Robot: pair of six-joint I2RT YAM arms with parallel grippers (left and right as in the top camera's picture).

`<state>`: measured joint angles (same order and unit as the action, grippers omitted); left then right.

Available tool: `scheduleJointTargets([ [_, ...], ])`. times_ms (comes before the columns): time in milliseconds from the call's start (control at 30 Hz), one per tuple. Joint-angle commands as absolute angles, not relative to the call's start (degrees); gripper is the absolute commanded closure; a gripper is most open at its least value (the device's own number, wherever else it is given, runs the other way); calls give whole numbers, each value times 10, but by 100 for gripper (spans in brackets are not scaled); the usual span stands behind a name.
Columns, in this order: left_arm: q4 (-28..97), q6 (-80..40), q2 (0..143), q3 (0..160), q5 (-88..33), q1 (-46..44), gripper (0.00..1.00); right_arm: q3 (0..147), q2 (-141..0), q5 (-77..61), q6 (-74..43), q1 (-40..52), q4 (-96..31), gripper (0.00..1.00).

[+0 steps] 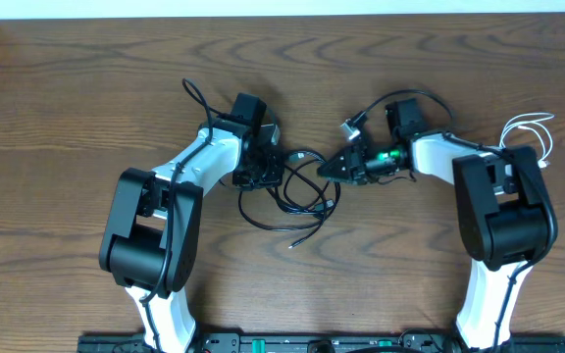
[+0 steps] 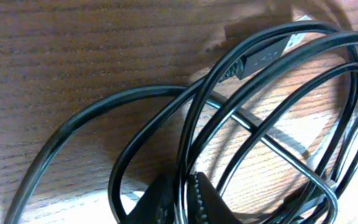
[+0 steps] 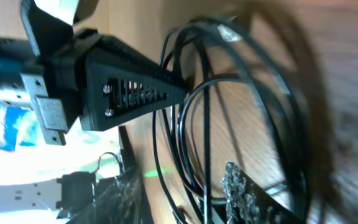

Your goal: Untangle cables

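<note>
Tabletop (image 1: 67, 98), wooden: one white cable (image 1: 528, 120), one black cable (image 2: 148, 93) — pinched by left end effector (image 2: 182, 186), straddled by half-open right end effector (image 3: 207, 130).

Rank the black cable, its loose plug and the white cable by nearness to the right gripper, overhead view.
1. black cable, at the right gripper's tips
2. loose plug, lower in view, centre
3. white cable, far right

At the middle of the table (image 1: 86, 98): the coiled cable (image 1: 302, 201), loops trailing toward 6 o'clock. At its 9 o'clock, the left gripper (image 1: 273, 178), two strands between its fingertips. At its 2 o'clock, the right gripper (image 1: 326, 169), several strands between its parted fingers. Far out at 3 o'clock, beside the right arm (image 1: 503, 211), the second cable (image 1: 533, 130), well apart from the coil.
</note>
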<state>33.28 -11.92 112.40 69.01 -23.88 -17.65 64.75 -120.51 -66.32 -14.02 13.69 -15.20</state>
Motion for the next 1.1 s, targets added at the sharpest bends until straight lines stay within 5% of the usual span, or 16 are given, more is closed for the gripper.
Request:
scheduleJointTargets([
  [0,335,-112,1135,683,-213,-174,84,648,-1207,-663,-121,162,-152,59],
  [400,335,-112,1135,683,-211,-174,83,648,-1207,-633,-121,232,-157,68],
  [667,335,-112,1135,683,-211,-174,83,648,-1207,-564,-121,228,-170,51],
  [1067,335,-112,1135,683,-211,-174,83,648,-1207,-548,-134,233,-164,51],
])
